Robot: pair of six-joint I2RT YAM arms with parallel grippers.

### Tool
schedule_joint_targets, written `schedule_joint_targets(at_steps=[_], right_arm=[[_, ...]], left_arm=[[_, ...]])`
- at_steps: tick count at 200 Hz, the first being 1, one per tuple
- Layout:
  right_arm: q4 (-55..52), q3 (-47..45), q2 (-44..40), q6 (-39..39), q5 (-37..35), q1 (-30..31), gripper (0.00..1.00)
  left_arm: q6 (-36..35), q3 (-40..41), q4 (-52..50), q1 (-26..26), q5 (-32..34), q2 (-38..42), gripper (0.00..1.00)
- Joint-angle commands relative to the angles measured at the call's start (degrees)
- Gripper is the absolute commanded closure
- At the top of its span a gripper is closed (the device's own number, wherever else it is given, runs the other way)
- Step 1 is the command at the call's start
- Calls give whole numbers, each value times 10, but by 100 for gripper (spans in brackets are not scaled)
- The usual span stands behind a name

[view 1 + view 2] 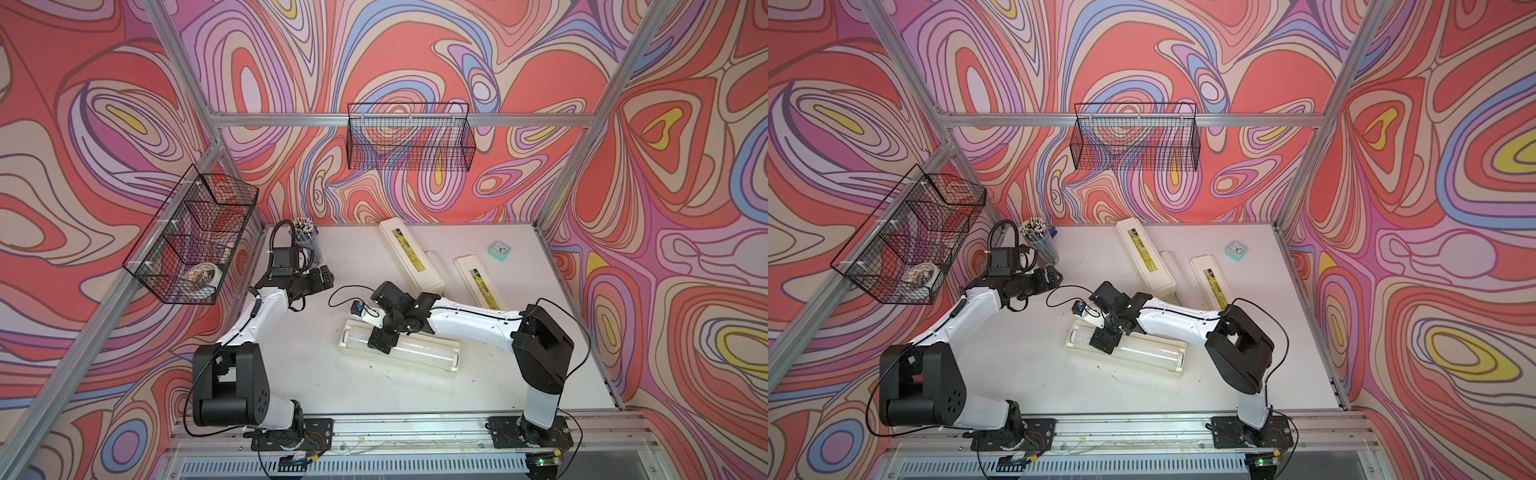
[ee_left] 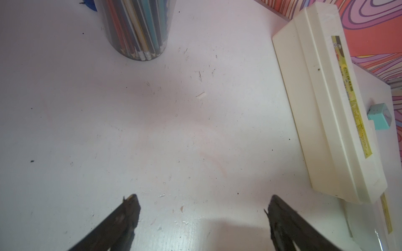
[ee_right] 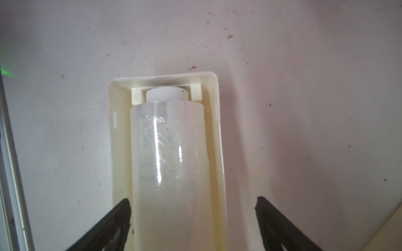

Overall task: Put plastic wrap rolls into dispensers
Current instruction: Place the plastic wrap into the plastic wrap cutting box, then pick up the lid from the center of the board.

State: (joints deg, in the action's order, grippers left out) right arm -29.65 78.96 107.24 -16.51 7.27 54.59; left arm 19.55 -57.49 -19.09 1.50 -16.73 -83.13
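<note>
As the left gripper (image 2: 203,196) and right gripper (image 3: 193,200) both gape empty, the loose roll (image 1: 433,262) lies far right of the right one, slanting near-to-far.

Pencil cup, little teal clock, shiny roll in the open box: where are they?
pencil cup (image 2: 137,32): left wrist view, on its clear side wall.
teal clock (image 1: 499,250): a top view, on its white face.
plastic wrap roll (image 3: 169,152): right wrist view, on the glossy film.
</note>
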Motion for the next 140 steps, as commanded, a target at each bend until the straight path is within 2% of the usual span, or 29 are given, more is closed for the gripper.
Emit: schedule_joint_targets(at_steps=[1, 33, 49, 67, 99, 120, 140], right_arm=[[-7, 5, -23, 28, 6, -14, 9], [-1, -4, -84, 72, 14, -62, 9], [-8, -6, -110, 84, -6, -99, 9], [-21, -10, -129, 105, -56, -160, 6], [-57, -27, -118, 124, -127, -316, 4], [-48, -48, -110, 127, -128, -402, 2], [-38, -59, -87, 117, -111, -448, 2]], left_arm=[[3, -10, -14, 3, -15, 4, 7], [29, 39, -20, 3, -29, 31, 8], [45, 69, -21, 3, -43, 42, 8], [72, 97, -23, 2, -55, 55, 11], [105, 140, -17, -13, -69, 86, 17], [120, 160, -27, -28, -54, 116, 18], [144, 184, -37, -39, -40, 148, 19]])
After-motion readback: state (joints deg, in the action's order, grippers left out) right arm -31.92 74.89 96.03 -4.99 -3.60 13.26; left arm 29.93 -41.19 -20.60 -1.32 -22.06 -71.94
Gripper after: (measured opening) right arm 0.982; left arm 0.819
